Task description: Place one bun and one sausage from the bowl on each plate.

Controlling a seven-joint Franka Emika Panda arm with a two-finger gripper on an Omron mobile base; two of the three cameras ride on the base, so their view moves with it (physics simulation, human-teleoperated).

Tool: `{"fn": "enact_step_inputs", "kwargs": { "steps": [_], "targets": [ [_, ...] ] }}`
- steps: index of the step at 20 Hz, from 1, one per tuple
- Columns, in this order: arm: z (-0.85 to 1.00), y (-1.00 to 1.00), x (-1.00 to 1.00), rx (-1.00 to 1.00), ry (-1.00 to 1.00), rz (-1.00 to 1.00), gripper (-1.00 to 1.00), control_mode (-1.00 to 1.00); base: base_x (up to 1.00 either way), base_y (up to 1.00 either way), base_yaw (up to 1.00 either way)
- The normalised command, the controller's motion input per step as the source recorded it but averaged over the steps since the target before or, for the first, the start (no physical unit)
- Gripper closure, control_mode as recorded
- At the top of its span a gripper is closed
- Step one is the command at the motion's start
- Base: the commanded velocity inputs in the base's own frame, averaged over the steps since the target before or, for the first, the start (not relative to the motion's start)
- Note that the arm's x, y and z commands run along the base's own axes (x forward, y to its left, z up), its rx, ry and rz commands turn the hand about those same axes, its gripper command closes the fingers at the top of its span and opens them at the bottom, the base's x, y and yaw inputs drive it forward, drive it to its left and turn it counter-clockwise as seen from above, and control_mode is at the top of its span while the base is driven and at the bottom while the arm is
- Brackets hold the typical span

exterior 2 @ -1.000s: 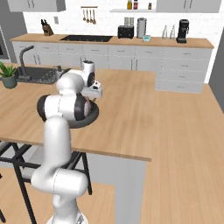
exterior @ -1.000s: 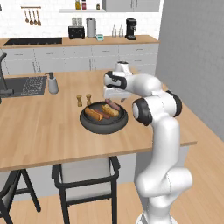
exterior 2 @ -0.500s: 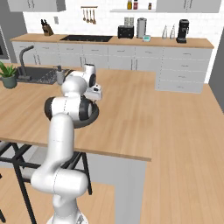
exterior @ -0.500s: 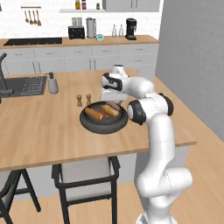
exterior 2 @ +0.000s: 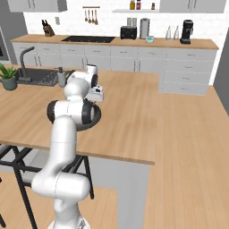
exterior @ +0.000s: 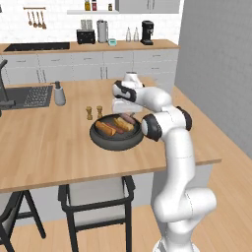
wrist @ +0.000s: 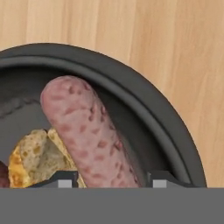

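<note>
The dark bowl (exterior: 98,140) sits on the wooden island with buns (exterior: 106,128) and sausages in it. My gripper (exterior: 127,115) reaches down into the bowl's right side. In the hand view a pink speckled sausage (wrist: 83,127) lies along the bowl's inner wall (wrist: 144,100), its near end between my two fingertips (wrist: 164,179), which stand close against both its sides. A toasted bun (wrist: 35,157) lies just left of it. From the right base view, my hand (exterior 2: 95,95) hangs over the bowl's rim (exterior 2: 95,117). The plates are out of view.
Two small shakers (exterior: 94,112) stand just behind the bowl. A grey dispenser (exterior: 59,93) and the sink (exterior: 27,96) lie to the left. A chair (exterior: 96,197) is tucked under the island's near edge. A potted plant (exterior 2: 8,76) stands at the far left.
My hand has dropped lower into the bowl over the right-hand sausage, and the jaws have drawn in from wide open to either side of it.
</note>
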Motion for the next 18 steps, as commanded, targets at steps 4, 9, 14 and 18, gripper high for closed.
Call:
{"fn": "enact_step_inputs", "kwargs": {
  "steps": [4,9,14,18],
  "targets": [
    [0.55,0.0,-0.19,0.0,0.0,0.0,1.0,-1.0,0.0,0.0,0.0],
    [0.58,0.0,-0.78,0.0,0.0,-0.03,1.0,-1.0,0.0,0.0,0.0],
    [0.12,-0.06,-1.0,0.0,-0.03,-0.1,1.0,-1.0,0.0,0.0,0.0],
    [0.01,-0.21,-1.0,0.0,-0.11,-0.13,1.0,-1.0,0.0,0.0,0.0]
  ]
}}
